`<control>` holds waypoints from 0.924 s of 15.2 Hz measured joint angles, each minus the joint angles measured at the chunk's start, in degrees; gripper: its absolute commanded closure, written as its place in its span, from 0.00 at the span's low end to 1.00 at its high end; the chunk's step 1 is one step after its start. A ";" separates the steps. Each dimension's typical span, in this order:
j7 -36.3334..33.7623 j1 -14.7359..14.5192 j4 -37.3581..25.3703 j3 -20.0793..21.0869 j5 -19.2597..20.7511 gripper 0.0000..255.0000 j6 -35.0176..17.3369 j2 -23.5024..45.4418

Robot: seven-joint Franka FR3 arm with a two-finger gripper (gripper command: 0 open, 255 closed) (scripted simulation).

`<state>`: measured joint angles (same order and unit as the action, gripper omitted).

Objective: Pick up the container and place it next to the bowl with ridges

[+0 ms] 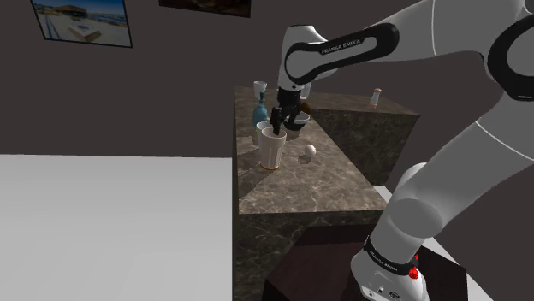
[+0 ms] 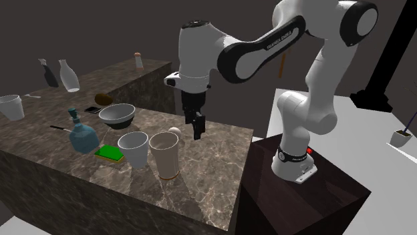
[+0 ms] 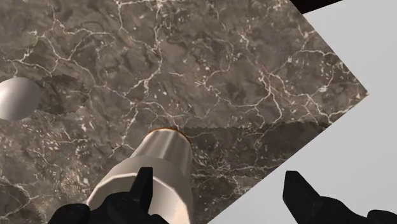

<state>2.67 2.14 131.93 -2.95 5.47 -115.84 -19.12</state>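
Below the spread claw [image 3: 218, 175], the beige container [image 3: 160, 167] stands under one finger

Showing dark white-veined stone counter [image 2: 207, 143], carrying everything. Standing upright near its front edge: tall beige container [image 2: 164, 155] with brown foot. Standing right beside it, touching or not unclear: white cup [image 2: 133, 148]. Lying just beside that cup: green sponge [image 2: 109, 153]. Sitting behind the sponge: blue round-bellied flask [image 2: 83, 135]. Resting farther back: grey bowl [image 2: 117, 115]. Lying near the container, apart from it: small white ball [image 2: 174, 131]. Standing at the far end: white bottle [image 2: 69, 75], dark bottle [image 2: 48, 73], second white cup [image 2: 11, 107], small shaker [image 2: 137, 61].
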 measured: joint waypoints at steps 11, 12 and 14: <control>1.07 0.79 -8.52 -0.88 2.11 0.00 -10.51 18.72; 1.03 0.82 -8.30 -0.91 2.15 0.00 -11.19 19.17; 1.00 0.89 -7.71 -0.98 2.22 0.00 -12.59 19.97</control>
<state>3.67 3.03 124.23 -3.94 7.69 -128.43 0.85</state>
